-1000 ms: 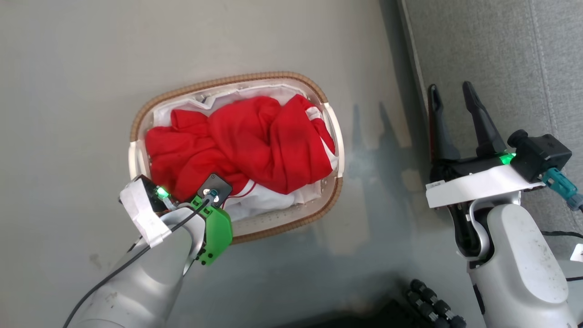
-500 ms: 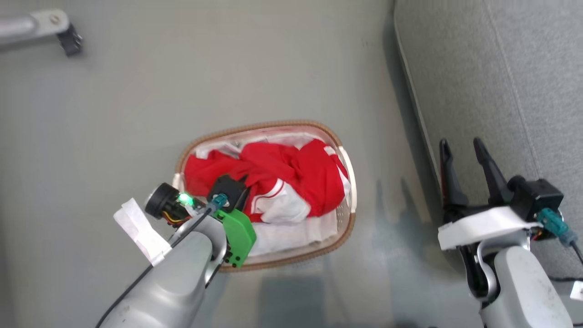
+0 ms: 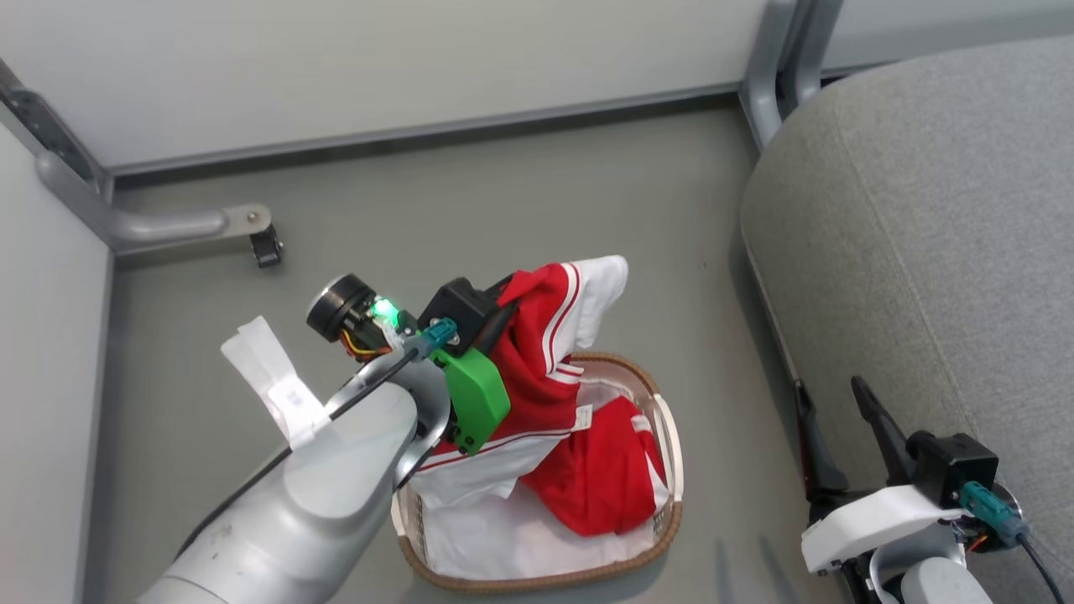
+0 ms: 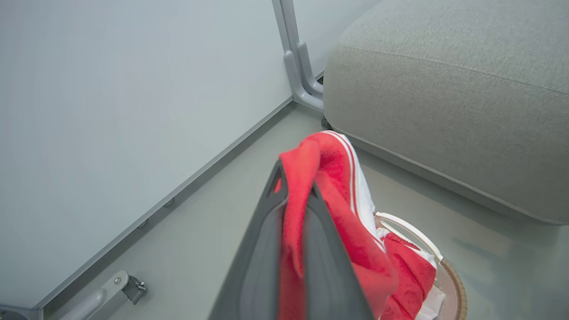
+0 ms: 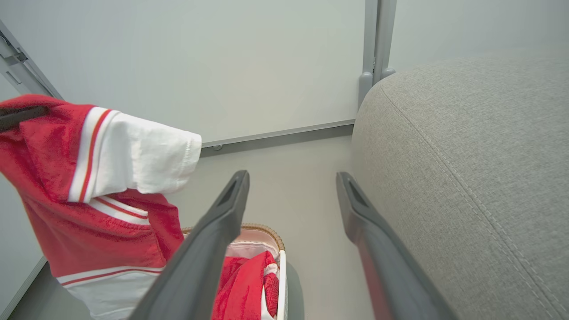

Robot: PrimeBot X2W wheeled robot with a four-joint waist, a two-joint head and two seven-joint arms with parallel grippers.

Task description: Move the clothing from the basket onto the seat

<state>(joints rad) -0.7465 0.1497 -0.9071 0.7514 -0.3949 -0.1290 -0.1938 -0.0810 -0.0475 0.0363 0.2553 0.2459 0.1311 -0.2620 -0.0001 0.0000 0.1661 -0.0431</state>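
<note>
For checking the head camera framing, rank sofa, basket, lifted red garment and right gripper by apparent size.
1. sofa
2. basket and lifted garment: look alike, garment nearer the camera, so unranked
3. right gripper

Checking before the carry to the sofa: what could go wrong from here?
The left gripper pinches only a narrow fold of the lifted garment; it may slip free.
Its lower part hangs into the basket beside the second garment and may drag that out or tip the basket.
The open right gripper stands beside the seat; swinging cloth may catch it.
</note>
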